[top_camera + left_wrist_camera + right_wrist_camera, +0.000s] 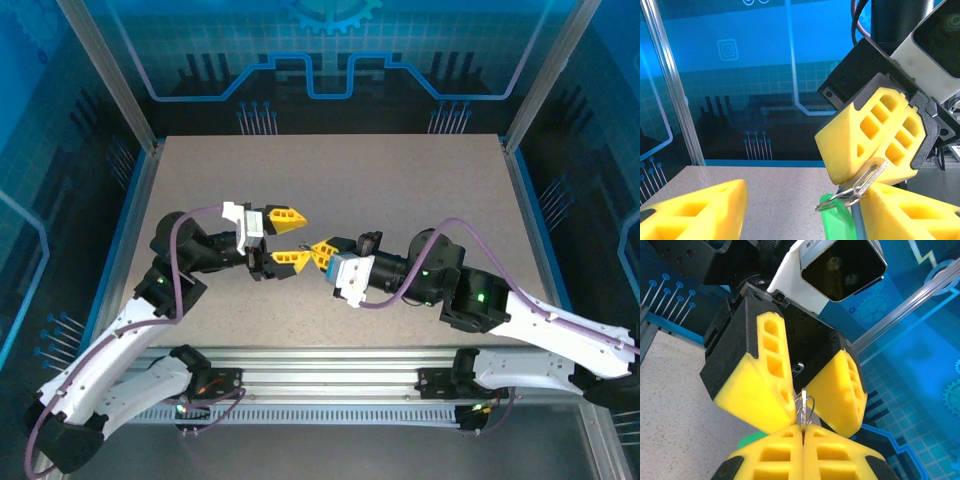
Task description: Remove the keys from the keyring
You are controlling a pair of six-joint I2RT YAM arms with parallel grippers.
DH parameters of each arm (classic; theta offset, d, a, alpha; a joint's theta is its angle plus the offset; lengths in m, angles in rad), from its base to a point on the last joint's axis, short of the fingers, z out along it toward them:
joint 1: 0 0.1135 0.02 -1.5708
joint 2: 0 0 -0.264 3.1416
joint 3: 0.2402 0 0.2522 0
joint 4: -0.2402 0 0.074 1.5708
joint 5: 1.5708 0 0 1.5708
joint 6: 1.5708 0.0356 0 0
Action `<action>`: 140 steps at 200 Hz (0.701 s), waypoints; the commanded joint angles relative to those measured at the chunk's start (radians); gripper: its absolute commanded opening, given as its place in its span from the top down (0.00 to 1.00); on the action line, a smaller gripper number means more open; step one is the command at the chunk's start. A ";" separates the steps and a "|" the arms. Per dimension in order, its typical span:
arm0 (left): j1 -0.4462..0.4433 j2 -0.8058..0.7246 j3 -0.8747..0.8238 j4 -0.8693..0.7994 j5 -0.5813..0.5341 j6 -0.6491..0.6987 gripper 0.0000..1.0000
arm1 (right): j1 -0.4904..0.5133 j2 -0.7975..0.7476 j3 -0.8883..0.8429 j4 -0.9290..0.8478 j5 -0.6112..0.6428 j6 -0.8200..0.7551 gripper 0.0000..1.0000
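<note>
Silver metal keyring [804,407], with a green plastic tag [834,222] just below it, is clamped between the closed yellow jaws of the right gripper [320,249]. We see the left gripper [303,237] facing it, jaws apart, one finger on either side of the ring. We cannot make out separate keys. Both grippers hover over the speckled beige table [400,180], nearer its near edge.

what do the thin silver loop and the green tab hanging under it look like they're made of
Thin silver loop: probably steel, polished, since it glints bright grey along its edges. Green tab: likely plastic, smooth and slightly translucent; it is partly cut off, so unsure.
</note>
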 commanded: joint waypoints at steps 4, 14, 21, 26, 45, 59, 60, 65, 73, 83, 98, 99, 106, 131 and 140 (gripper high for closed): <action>0.007 -0.012 -0.018 0.037 0.005 -0.006 0.36 | -0.011 0.007 0.031 -0.007 -0.042 0.041 1.00; 0.008 -0.013 -0.022 0.035 0.009 -0.005 0.35 | -0.014 0.011 0.035 -0.010 -0.034 0.045 1.00; 0.008 -0.015 -0.027 0.040 0.014 -0.003 0.35 | -0.019 0.013 0.036 -0.012 -0.031 0.049 1.00; 0.007 -0.018 -0.031 0.046 0.016 -0.003 0.34 | -0.022 0.016 0.037 -0.014 -0.026 0.054 1.00; 0.007 -0.026 -0.034 0.048 0.020 -0.003 0.34 | -0.034 0.028 0.054 -0.027 -0.010 0.078 1.00; 0.007 -0.024 -0.032 0.055 0.033 -0.011 0.34 | -0.044 0.037 0.057 -0.022 0.003 0.097 1.00; 0.007 -0.024 -0.032 0.056 0.034 -0.012 0.34 | -0.045 0.038 0.058 -0.022 0.003 0.099 1.00; 0.007 -0.024 -0.031 0.058 0.039 -0.015 0.34 | -0.051 0.042 0.065 -0.029 0.011 0.109 1.00; 0.008 -0.023 -0.029 0.054 0.047 -0.017 0.36 | -0.061 0.053 0.081 -0.044 0.020 0.126 1.00; 0.007 -0.022 -0.025 0.051 0.049 -0.019 0.37 | -0.064 0.055 0.083 -0.051 0.011 0.131 1.00; 0.007 -0.026 -0.026 0.047 0.041 -0.019 0.37 | -0.066 0.046 0.073 -0.034 0.010 0.132 1.00; 0.008 -0.026 -0.027 0.046 0.040 -0.019 0.36 | -0.066 0.047 0.074 -0.035 0.012 0.132 1.00; 0.007 -0.030 -0.028 0.042 0.034 -0.018 0.36 | -0.068 0.047 0.077 -0.040 0.015 0.135 1.00; 0.008 -0.041 -0.039 0.040 -0.005 -0.020 0.34 | -0.072 0.029 0.065 -0.032 0.001 0.144 1.00; 0.011 -0.045 -0.045 0.041 -0.026 -0.020 0.33 | -0.078 0.021 0.063 -0.033 -0.014 0.153 1.00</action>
